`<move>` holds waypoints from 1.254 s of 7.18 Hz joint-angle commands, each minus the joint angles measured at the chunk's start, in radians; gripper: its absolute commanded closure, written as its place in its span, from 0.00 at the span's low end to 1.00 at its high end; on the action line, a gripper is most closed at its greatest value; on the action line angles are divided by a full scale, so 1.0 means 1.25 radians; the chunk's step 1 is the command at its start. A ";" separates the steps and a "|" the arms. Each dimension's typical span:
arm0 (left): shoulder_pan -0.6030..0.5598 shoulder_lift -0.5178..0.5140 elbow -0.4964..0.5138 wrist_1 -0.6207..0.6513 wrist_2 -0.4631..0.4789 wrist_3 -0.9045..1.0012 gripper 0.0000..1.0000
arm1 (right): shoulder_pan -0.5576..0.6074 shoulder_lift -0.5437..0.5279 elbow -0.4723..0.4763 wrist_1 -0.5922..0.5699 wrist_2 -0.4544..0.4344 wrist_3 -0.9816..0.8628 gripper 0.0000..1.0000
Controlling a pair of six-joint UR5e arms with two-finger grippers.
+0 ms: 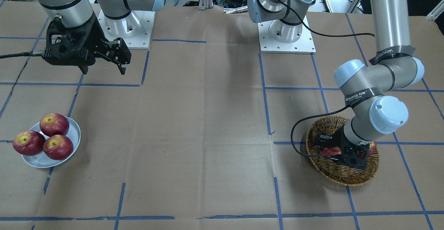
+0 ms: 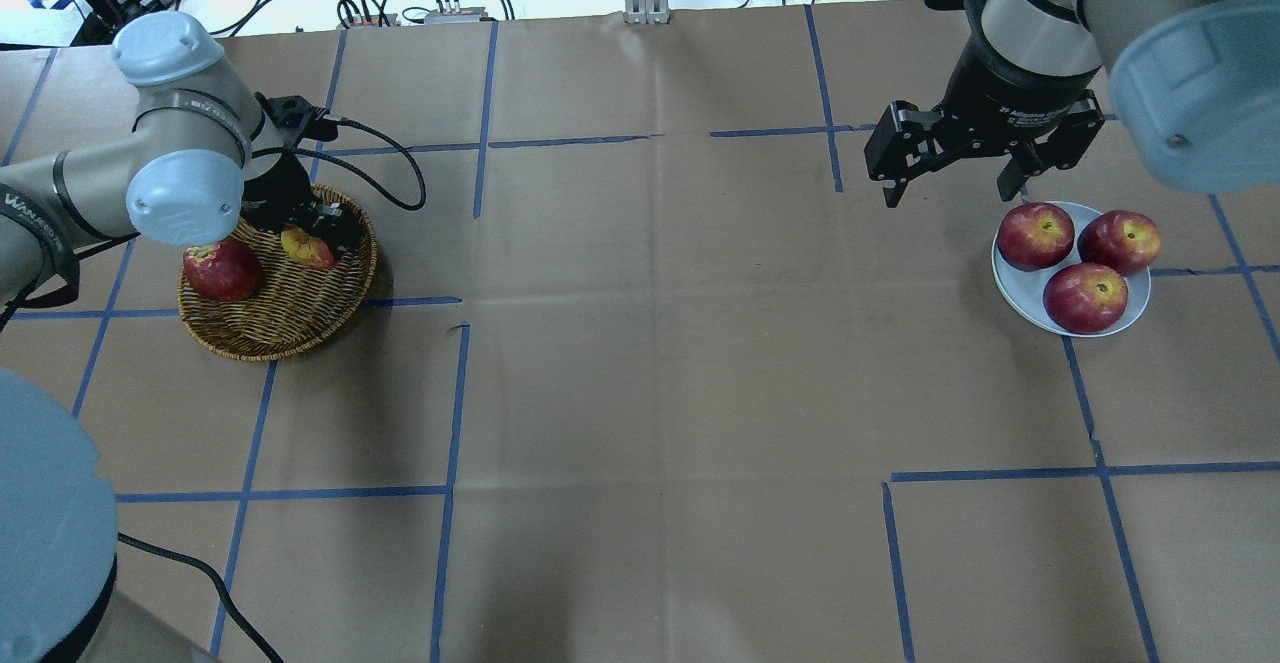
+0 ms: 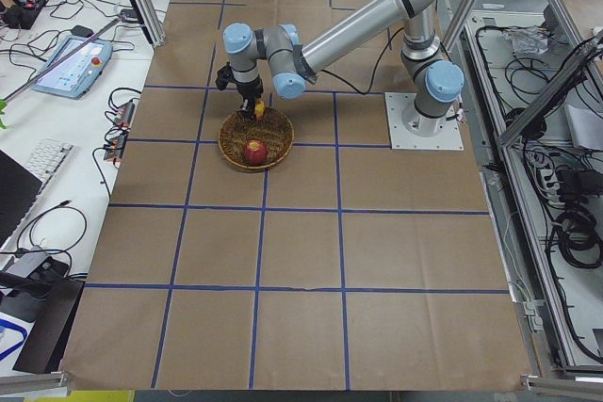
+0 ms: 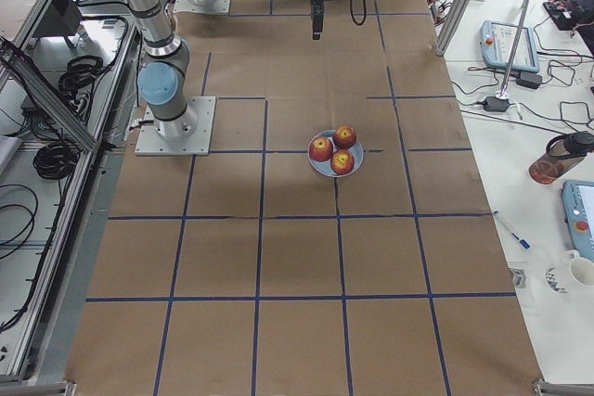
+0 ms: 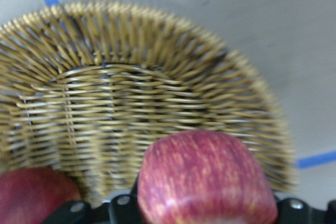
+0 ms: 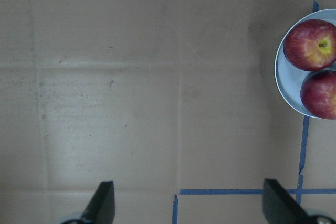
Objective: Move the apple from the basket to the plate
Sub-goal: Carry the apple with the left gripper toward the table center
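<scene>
- The left tool [image 2: 308,243] is clamping the apple [image 5: 205,182] inside the basket [image 2: 290,328].
- A darker apple [image 2: 222,270] is lying in the basket just beside it.
- The right tool [image 2: 950,183] is hovering over the worktop [image 2: 650,343], well apart from the basket, its fingers spread wide.
- The plate [image 2: 1015,288] is sitting far across from the basket, carrying three apples [image 2: 1085,298].

Count's in: five apples total! Three dark apples [image 2: 1085,296] sit on the single plate [image 2: 1014,288] just beside the right gripper [image 2: 948,193]. Two more are at the left gripper [image 2: 308,238] in the one basket [image 2: 290,333]: the pinkish apple [image 2: 305,249] and one dark neighbour [image 2: 222,270].
</scene>
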 commanded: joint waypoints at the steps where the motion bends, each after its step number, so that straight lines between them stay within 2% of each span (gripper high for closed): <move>1: -0.181 0.032 0.024 -0.034 -0.004 -0.290 0.58 | 0.000 0.000 0.000 0.000 0.000 0.001 0.00; 2: -0.273 0.012 0.046 -0.033 -0.010 -0.446 0.58 | 0.000 0.000 0.000 0.000 0.000 0.001 0.00; 4: -0.423 -0.093 0.112 -0.004 -0.009 -0.619 0.58 | 0.000 0.000 0.000 0.000 0.000 0.001 0.00; 5: -0.473 -0.133 0.159 -0.003 -0.006 -0.642 0.57 | 0.000 0.000 0.000 0.000 0.000 0.000 0.00; 7: -0.491 -0.176 0.163 0.006 -0.008 -0.653 0.57 | 0.000 0.000 0.000 0.000 0.000 0.001 0.00; 9: -0.491 -0.173 0.156 0.012 -0.053 -0.651 0.58 | 0.000 0.000 0.000 0.000 0.000 0.000 0.00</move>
